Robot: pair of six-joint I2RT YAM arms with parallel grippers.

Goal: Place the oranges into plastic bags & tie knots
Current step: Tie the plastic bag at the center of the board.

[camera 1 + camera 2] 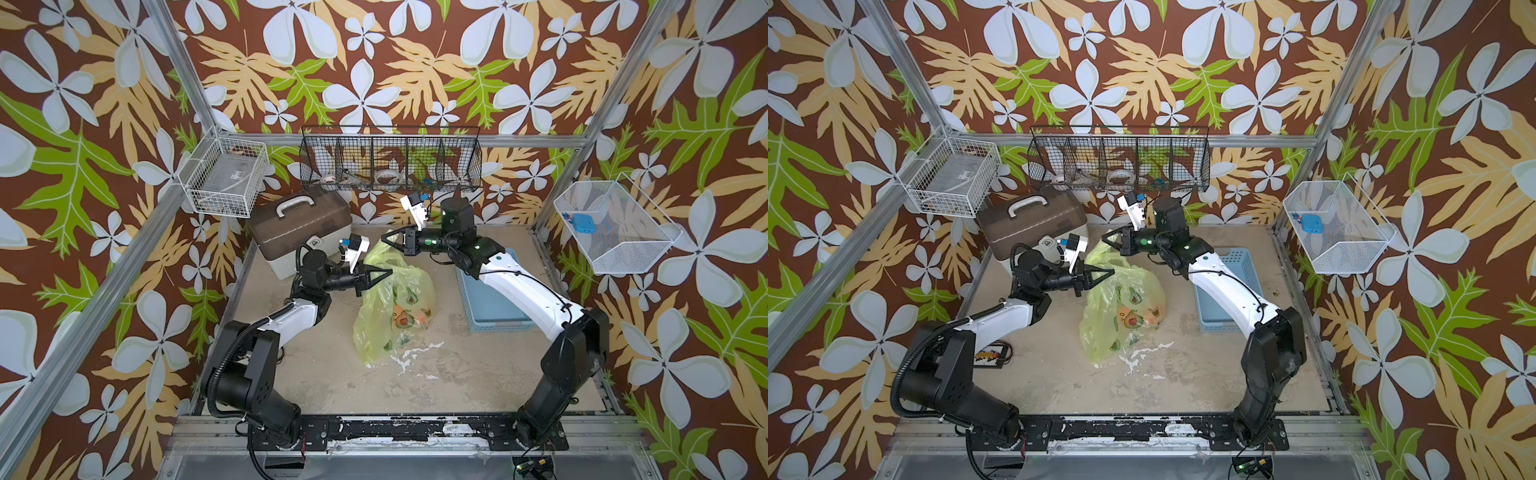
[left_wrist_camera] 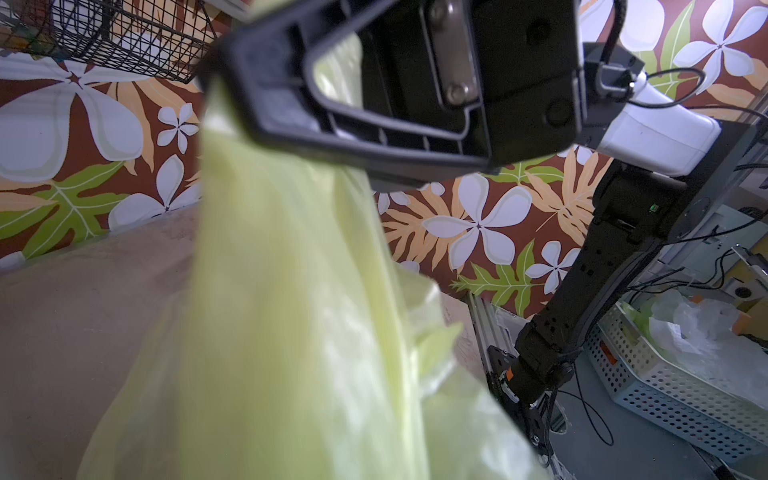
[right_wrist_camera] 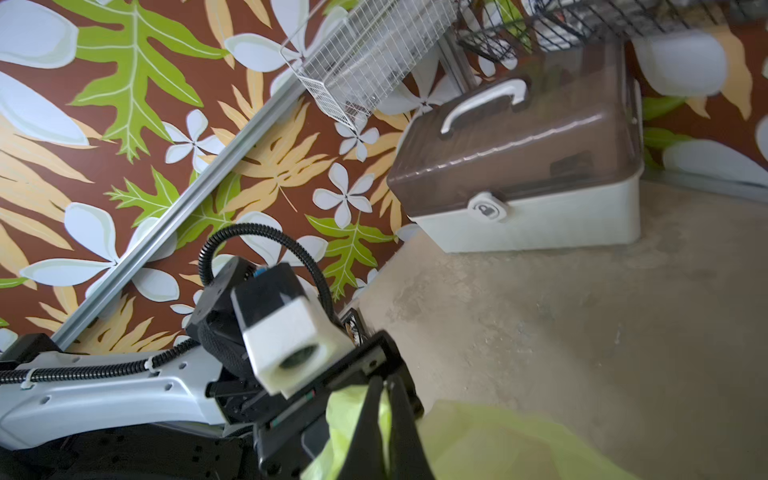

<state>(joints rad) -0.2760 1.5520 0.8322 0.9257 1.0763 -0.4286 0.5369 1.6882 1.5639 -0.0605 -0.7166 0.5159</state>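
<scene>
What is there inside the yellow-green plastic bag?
Through the thin film of the plastic bag, orange fruit shows low inside, next to the printed avocados. The film blurs it, so I cannot count the pieces for sure. Folds cover the rest of the inside.

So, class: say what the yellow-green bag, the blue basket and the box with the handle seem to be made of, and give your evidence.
The bag looks like thin plastic film: glossy, translucent, crumpled into soft folds. The blue basket seems to be rigid moulded plastic, matte, with slotted walls. The box is probably hard plastic: smoky see-through lid, opaque white base.
</scene>
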